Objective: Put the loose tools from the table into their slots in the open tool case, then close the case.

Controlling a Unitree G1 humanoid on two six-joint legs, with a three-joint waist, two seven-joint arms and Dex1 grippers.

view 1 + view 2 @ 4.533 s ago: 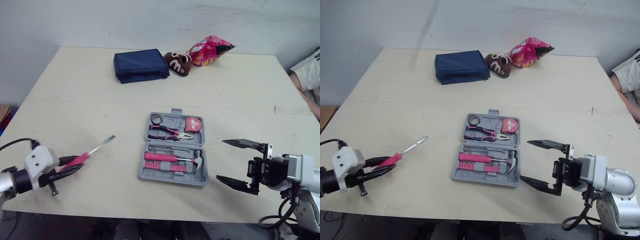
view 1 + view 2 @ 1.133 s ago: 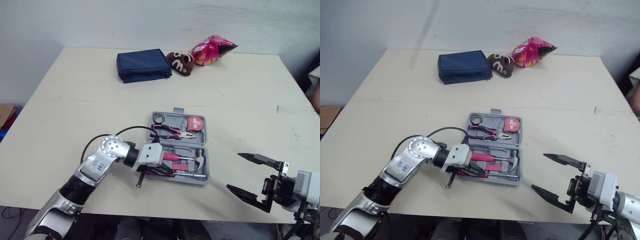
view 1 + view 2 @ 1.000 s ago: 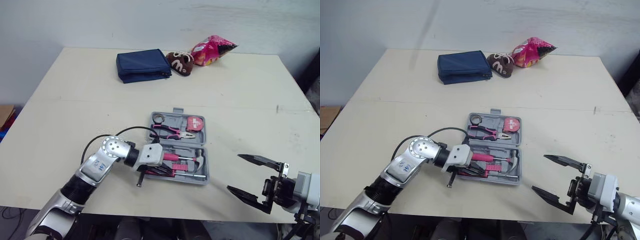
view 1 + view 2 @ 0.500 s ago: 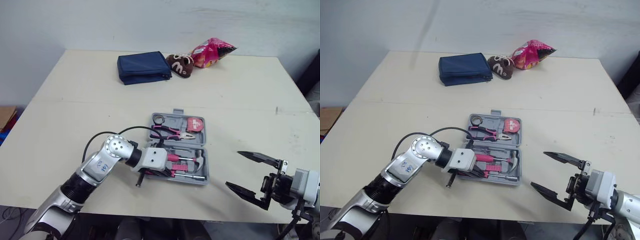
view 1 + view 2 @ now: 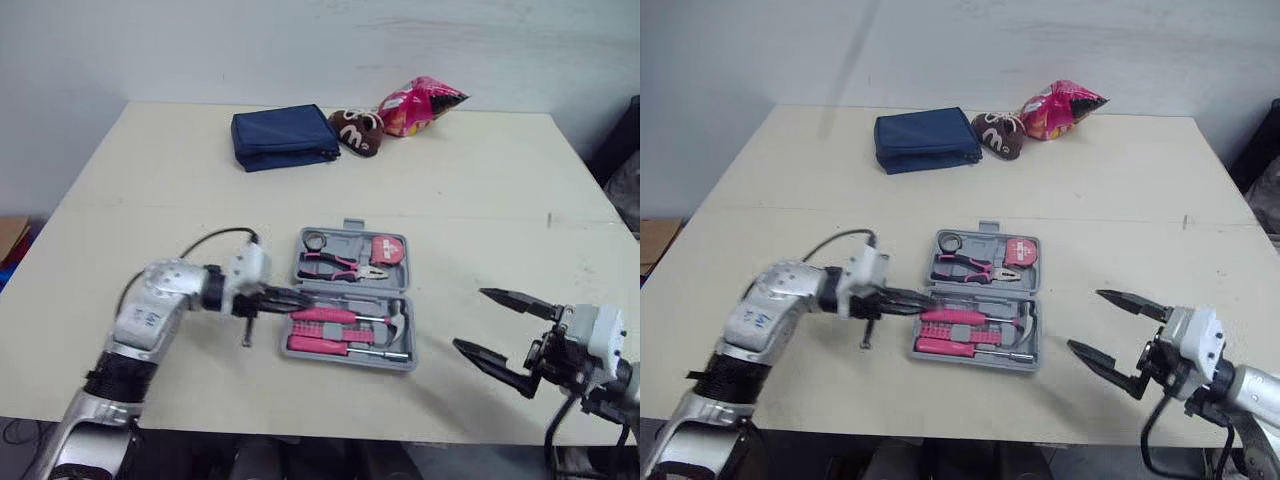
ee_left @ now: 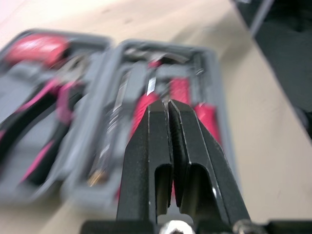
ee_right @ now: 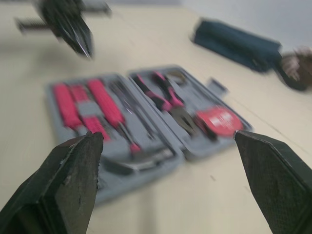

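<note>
The left jaws are pressing together empty, with the open tool case (image 5: 350,359) lying just ahead of them. The right jaws are gaping wide, well clear of it.

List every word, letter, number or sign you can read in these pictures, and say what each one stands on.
"m": white letter on the brown shoe-shaped soft thing.
Print on the pink bag: too blurred to read.
White label on the tape measure in the case: too small to read.
No text seen on the blue pouch.
</note>
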